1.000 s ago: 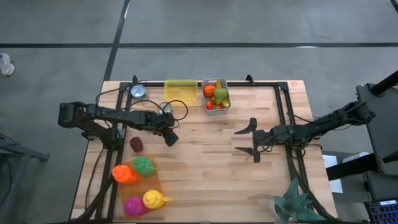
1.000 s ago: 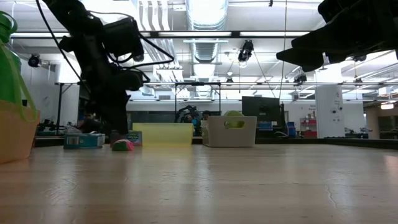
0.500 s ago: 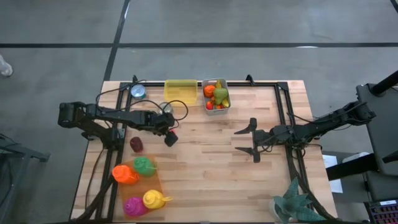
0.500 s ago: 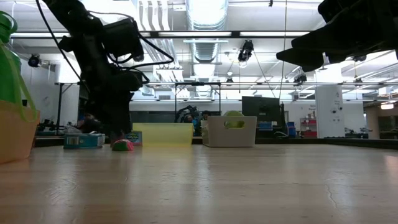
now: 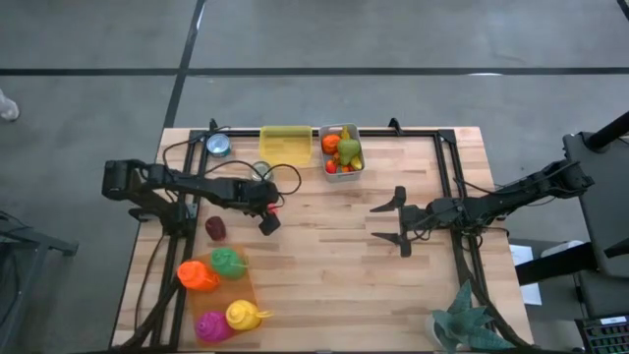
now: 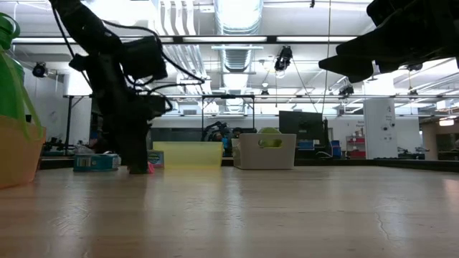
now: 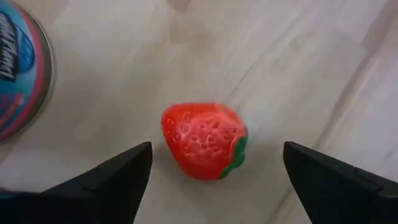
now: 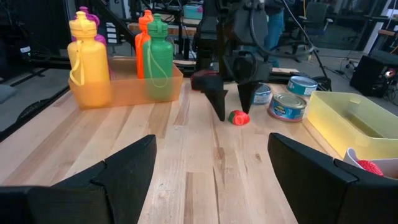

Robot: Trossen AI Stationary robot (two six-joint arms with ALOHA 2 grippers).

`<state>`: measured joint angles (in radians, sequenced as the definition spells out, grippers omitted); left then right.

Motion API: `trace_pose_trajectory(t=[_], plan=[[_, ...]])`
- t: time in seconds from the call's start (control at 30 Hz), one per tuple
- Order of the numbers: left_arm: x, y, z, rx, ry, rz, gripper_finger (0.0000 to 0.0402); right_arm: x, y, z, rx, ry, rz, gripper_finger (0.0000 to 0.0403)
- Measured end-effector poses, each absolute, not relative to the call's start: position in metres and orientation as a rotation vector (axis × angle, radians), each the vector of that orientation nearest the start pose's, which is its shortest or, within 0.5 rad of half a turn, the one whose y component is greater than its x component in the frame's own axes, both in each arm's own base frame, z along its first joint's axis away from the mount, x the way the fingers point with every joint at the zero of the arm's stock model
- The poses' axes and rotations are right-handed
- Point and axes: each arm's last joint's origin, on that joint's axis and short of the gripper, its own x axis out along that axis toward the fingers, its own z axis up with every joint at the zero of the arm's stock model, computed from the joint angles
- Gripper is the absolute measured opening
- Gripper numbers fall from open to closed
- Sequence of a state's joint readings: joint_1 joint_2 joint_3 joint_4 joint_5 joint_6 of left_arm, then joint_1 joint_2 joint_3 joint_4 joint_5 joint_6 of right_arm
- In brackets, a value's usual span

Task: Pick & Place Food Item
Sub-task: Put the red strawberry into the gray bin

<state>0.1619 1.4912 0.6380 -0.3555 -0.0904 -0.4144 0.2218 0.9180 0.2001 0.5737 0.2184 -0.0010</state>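
A red toy strawberry (image 7: 204,142) with a green cap lies on its side on the wooden table (image 5: 324,275), left of centre. My left gripper (image 7: 217,148) points steeply down over it, open. One finger stands on each side of the berry, with bare table showing between each finger and it. The right wrist view shows the berry (image 8: 238,117) at the foot of those fingers. In the high view my left gripper (image 5: 269,216) nearly covers it. My right gripper (image 5: 395,221) hangs open above the table's right half, holding nothing.
At the far edge stand a yellow bin (image 5: 285,145) and a pale bin (image 5: 342,152) with toy fruit. Two tins (image 5: 217,145) (image 8: 287,106) are near the berry, and a dark red rounded toy food item. An orange tray (image 5: 221,290) of bottles is near left, a plant (image 5: 462,320) near right.
My left gripper has opened wide and sunk toward the table, rolling a little, so that its fingers now straddle the strawberry. The strawberry has stayed where it lay.
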Motion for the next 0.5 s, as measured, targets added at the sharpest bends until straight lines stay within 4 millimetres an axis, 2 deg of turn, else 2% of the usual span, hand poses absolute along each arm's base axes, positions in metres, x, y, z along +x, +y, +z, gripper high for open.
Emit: trace_pose_trajectory(t=[0.37,0.5], plan=[[0.2371,0.0424,0.1259,-0.371,1.160,0.478,0.0363,0.1757,0.0332,0.1834,-0.032,0.141,0.004,0.0306],[0.2371,0.0429,0.1258,-0.366,1.157,0.486,0.0334,0.1757,0.0332,0.1834,-0.032,0.141,0.004,0.0306]])
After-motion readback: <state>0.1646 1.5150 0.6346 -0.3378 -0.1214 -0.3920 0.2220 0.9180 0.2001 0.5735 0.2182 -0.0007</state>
